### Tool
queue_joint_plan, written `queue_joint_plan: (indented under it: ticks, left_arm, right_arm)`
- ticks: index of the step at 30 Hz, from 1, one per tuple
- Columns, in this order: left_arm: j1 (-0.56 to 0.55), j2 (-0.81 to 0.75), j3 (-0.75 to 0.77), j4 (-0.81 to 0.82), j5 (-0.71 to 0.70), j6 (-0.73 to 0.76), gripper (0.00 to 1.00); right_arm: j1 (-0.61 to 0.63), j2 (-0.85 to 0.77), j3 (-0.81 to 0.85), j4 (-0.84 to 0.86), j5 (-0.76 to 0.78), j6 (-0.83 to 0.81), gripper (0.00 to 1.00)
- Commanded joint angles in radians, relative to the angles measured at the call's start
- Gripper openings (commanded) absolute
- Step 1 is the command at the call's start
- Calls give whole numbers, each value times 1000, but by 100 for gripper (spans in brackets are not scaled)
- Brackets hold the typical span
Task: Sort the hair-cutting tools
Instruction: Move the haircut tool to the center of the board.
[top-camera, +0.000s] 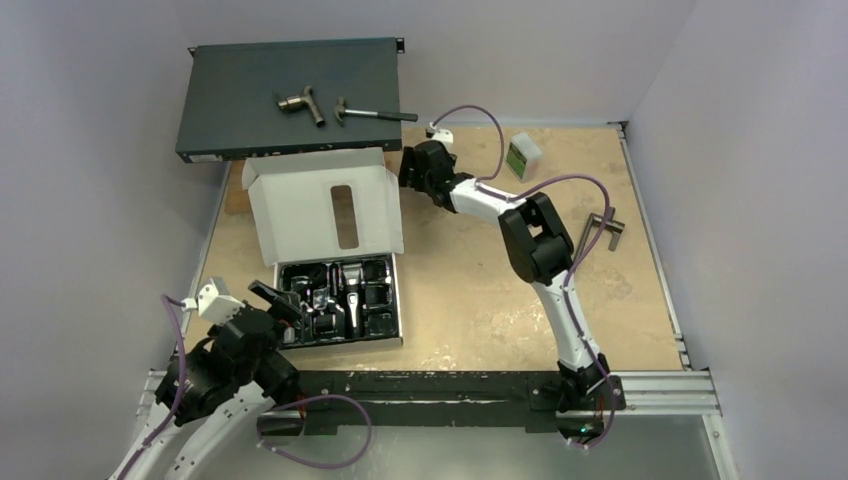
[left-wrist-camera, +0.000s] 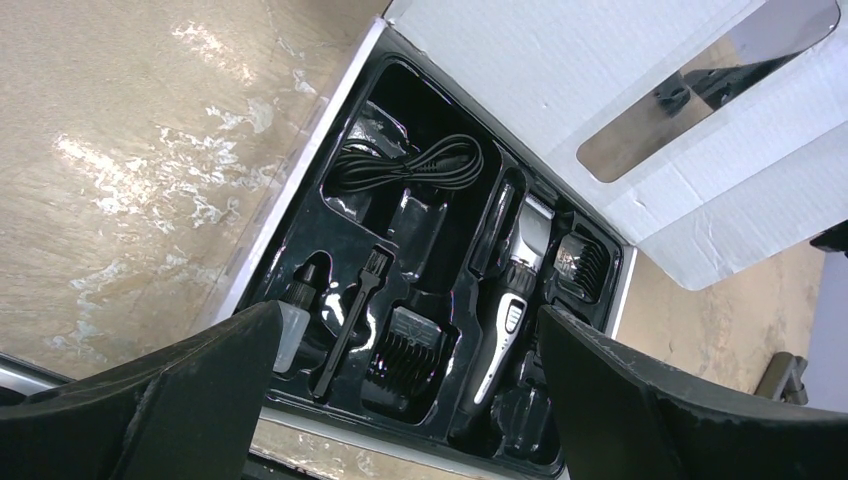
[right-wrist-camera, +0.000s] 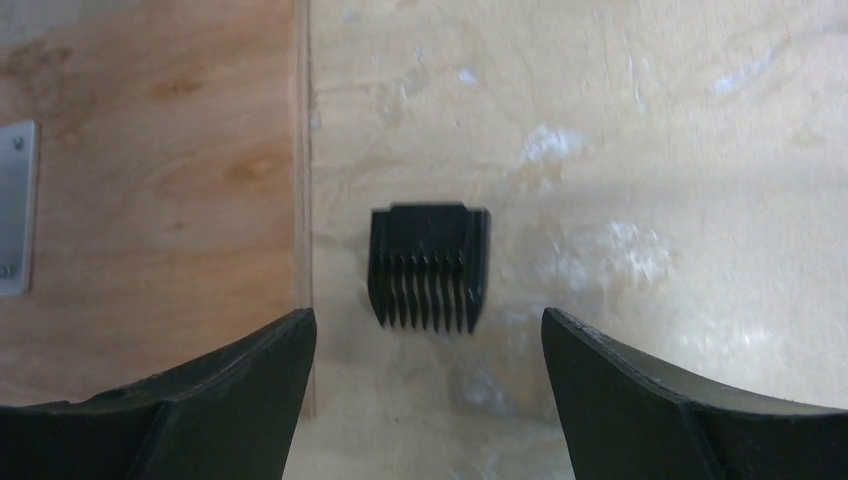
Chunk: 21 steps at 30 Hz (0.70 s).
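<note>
The right gripper (right-wrist-camera: 427, 316) hangs with its fingers spread wide over a small black plastic comb attachment (right-wrist-camera: 428, 267). The attachment lies flat on the pale wooden table (right-wrist-camera: 650, 150), teeth pointing toward the camera, just beside the edge of a browner wooden board (right-wrist-camera: 150, 200). Neither finger touches it. In the overhead view this gripper sits by the far right corner of the white cardboard box lid (top-camera: 300, 205).

The left gripper (left-wrist-camera: 410, 312) is likewise wide open and holds nothing, hovering above the black moulded plastic tray (left-wrist-camera: 415, 225). In the tray a slim black-and-silver hair clipper (left-wrist-camera: 515, 290) lies in its long slot, between a ribbed black comb (left-wrist-camera: 408, 350) and a second black comb (left-wrist-camera: 580, 265). The tray also holds a coiled black cable (left-wrist-camera: 410, 165), a thin black brush (left-wrist-camera: 350, 320) and a small clear bottle (left-wrist-camera: 288, 330).

A small green-and-white box (top-camera: 522, 155) stands near the far wall; its print is too small to read.
</note>
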Motion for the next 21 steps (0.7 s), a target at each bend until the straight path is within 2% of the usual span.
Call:
queue_joint_plan:
  ticks: [1, 6, 15, 21]
  left_arm:
    - [-4, 12, -7, 23, -9, -27, 100]
    - [-4, 13, -17, 19, -8, -41, 100]
    - [-4, 15, -30, 25, 8, -50, 100]
    - [-4, 9, -36, 25, 12, -52, 100]
  right_arm:
    - [2, 45, 159, -65, 55, -44, 84]
    - [2, 111, 244, -119, 74, -48, 82]
    - [1, 114, 219, -84, 97, -61, 77]
    - [1, 181, 342, -164, 117, -109, 68]
